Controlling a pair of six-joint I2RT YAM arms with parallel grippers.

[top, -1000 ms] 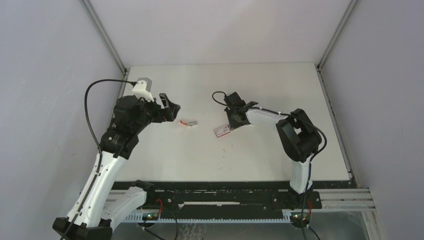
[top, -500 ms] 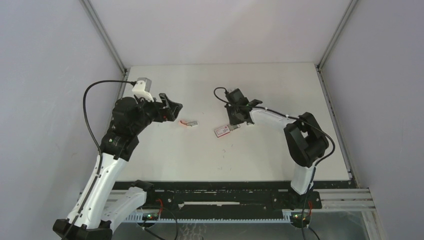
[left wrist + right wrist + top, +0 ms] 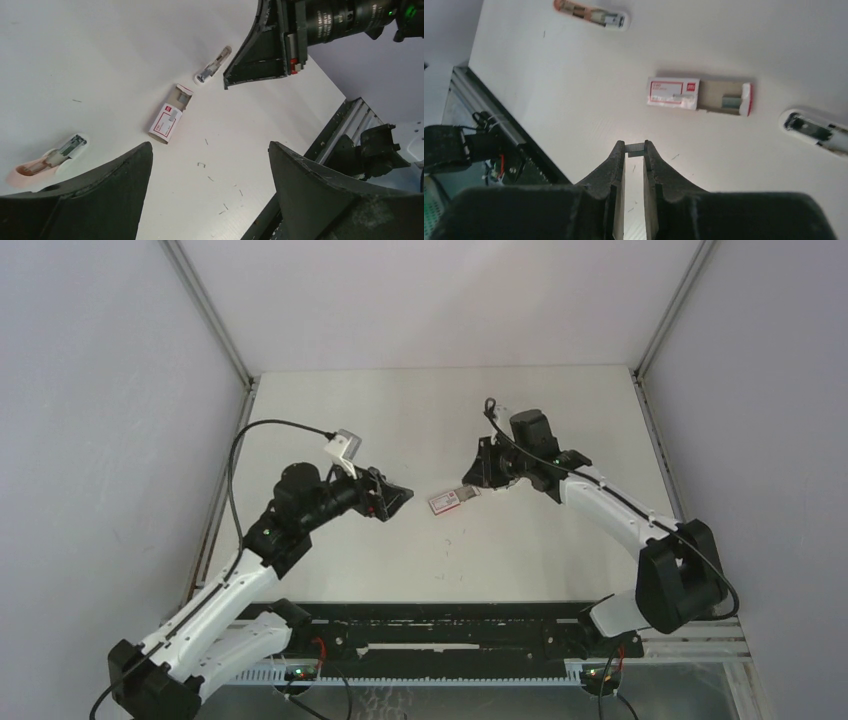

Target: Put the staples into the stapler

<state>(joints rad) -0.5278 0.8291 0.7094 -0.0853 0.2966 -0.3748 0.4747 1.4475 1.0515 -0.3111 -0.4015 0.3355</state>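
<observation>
The box of staples (image 3: 446, 501) lies flat on the white table (image 3: 560, 420) near its middle, between the two arms. Its inner tray (image 3: 724, 98) is slid partway out at the right end, and a grey strip shows inside it.

Just beside that open end lies a white stapler piece (image 3: 815, 132) with a metal channel. A pink-and-white stapler piece (image 3: 46, 161) lies apart on the table to the left of the box. In the left wrist view it is in full view beside a finger.

The right claw (image 3: 635, 150) is held above the table, just far and right of the box. Its fingers are drawn almost together and pinch a short strip of staples (image 3: 636, 148) at the very tips.

The left claw (image 3: 393, 501) is to the left of the box. Its fingers are spread wide with nothing between them.

A few loose staples (image 3: 201, 164) lie scattered on the table on the near side of the box.
</observation>
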